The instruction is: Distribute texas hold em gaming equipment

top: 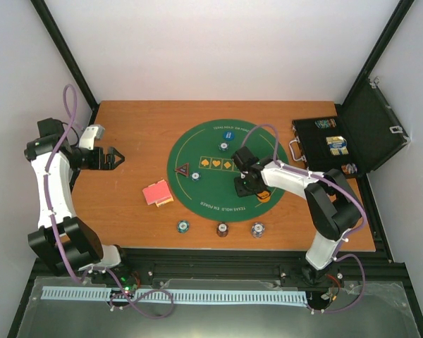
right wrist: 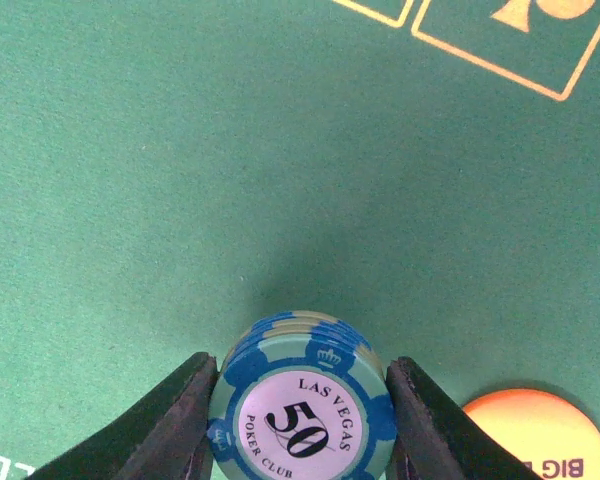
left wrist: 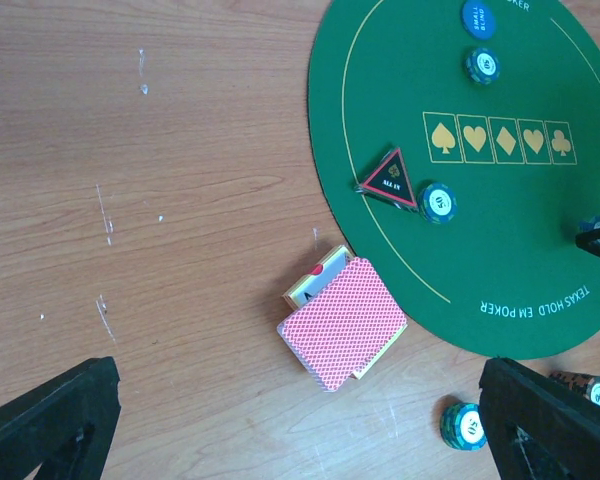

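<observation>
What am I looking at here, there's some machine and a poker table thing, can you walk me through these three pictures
These are two robot arms bolted to a table's near edge, each ending in two fingers. One picture looks down from above; the other two come from cameras on each wrist.

On the wooden table lies a round green felt mat printed with card suits. On it sit a black triangular button, a blue button, an orange button and a few poker chips. A deck of red-backed cards rests beside the mat, three chip stacks stand near the front edge, and an open black case lies far right.

The right gripper has its fingers on either side of a small stack of blue "50" chips on the mat. The left gripper hovers open, holding nothing.
</observation>
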